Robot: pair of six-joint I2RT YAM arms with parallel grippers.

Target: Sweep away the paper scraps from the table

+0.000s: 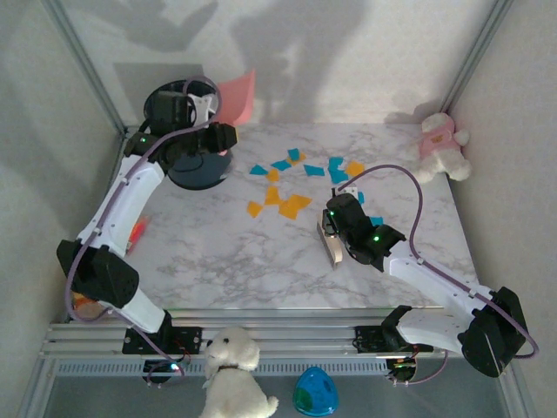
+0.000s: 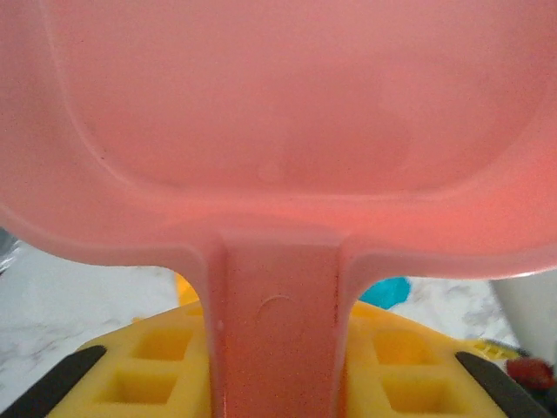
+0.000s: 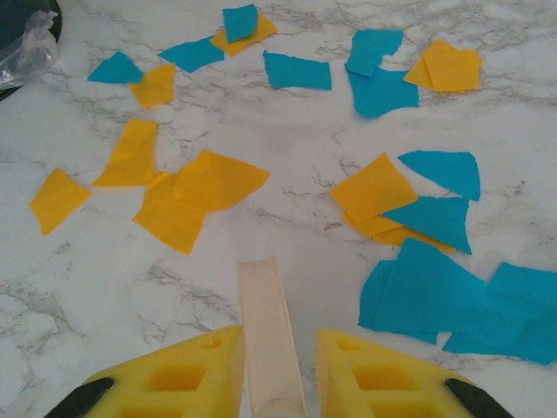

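Orange and blue paper scraps [image 1: 291, 205] lie scattered across the middle and back of the marble table [image 1: 226, 252]. My right gripper [image 1: 331, 228] hovers just in front of them, shut on a cream-coloured handle [image 3: 265, 322] that sticks out between its yellow fingers [image 3: 174, 374]. In the right wrist view, orange scraps [image 3: 213, 183] lie ahead to the left and blue scraps [image 3: 426, 292] close on the right. My left gripper [image 1: 209, 109] is raised at the back left, shut on the handle of a pink dustpan [image 1: 237, 96]. The dustpan's tray [image 2: 278, 104] spreads wide just beyond the left gripper [image 2: 278, 348].
A dark round bin [image 1: 198, 170] stands at the back left under the left arm, its base near the leftmost scraps. A pink-and-white plush toy [image 1: 439, 144] sits at the back right corner. A white plush dog [image 1: 233, 370] and a blue egg [image 1: 315, 392] lie before the front rail.
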